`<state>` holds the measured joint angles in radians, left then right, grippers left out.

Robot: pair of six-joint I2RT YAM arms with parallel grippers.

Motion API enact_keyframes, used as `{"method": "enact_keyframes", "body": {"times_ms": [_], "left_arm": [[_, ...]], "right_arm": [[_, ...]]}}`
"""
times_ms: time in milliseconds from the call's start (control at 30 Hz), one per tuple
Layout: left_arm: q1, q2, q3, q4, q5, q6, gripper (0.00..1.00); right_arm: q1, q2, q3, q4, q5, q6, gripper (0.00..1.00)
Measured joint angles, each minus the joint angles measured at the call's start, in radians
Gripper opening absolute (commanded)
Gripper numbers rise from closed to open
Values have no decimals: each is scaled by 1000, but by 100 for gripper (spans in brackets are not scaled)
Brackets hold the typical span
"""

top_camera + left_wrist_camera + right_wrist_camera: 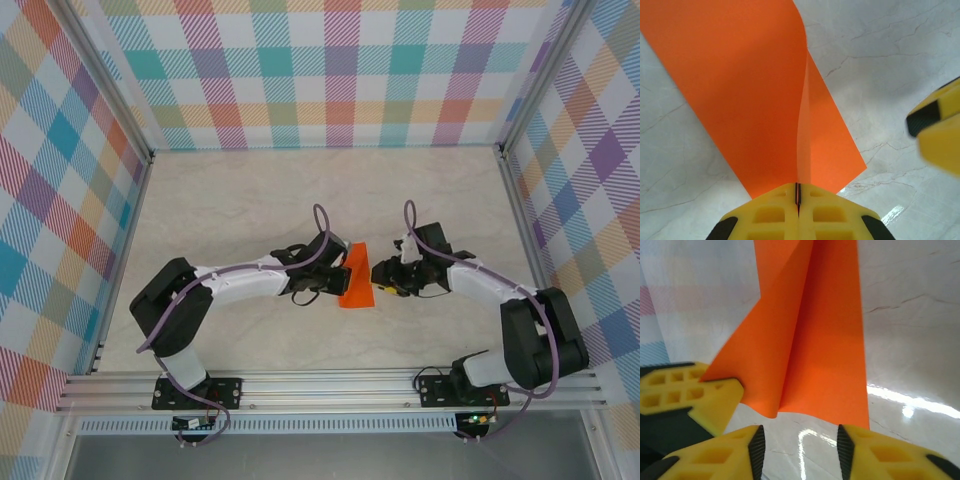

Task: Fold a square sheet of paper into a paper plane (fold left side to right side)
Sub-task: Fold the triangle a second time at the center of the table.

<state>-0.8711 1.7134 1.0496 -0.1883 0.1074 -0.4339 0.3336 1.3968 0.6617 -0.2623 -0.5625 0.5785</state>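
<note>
Paper's [357, 282] long axis runs near-to-far over marble table [230, 200] — left gripper [798, 193] pinches it, right gripper [799, 442] agape — plaid walls [300, 70].

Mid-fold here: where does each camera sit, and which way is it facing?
Top external: above and behind the bases, looking down at the table; both arms show, left hand and right hand meeting at the paper.
Left wrist: on the left arm, looking along its shut fingers at the pinched paper; the right hand's finger at the right edge.
Right wrist: on the right arm, looking over its open fingers at the paper from the opposite side.
Shared: both wrist views show the paper and the other arm's hand.
</note>
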Motion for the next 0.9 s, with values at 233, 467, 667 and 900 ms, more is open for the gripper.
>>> {"method": "enact_keyframes", "body": {"times_ms": [233, 467, 667, 900], "left_arm": [[21, 0, 0, 2, 8, 3, 0], [24, 0, 0, -32, 5, 10, 1], [27, 2, 0, -46, 4, 14, 1], [36, 40, 0, -46, -13, 32, 1]], "right_arm": [[60, 80, -2, 29, 13, 16, 18], [74, 155, 6, -20, 57, 8, 17], [89, 215, 57, -71, 76, -3, 17], [109, 256, 108, -122, 90, -19, 16]]}}
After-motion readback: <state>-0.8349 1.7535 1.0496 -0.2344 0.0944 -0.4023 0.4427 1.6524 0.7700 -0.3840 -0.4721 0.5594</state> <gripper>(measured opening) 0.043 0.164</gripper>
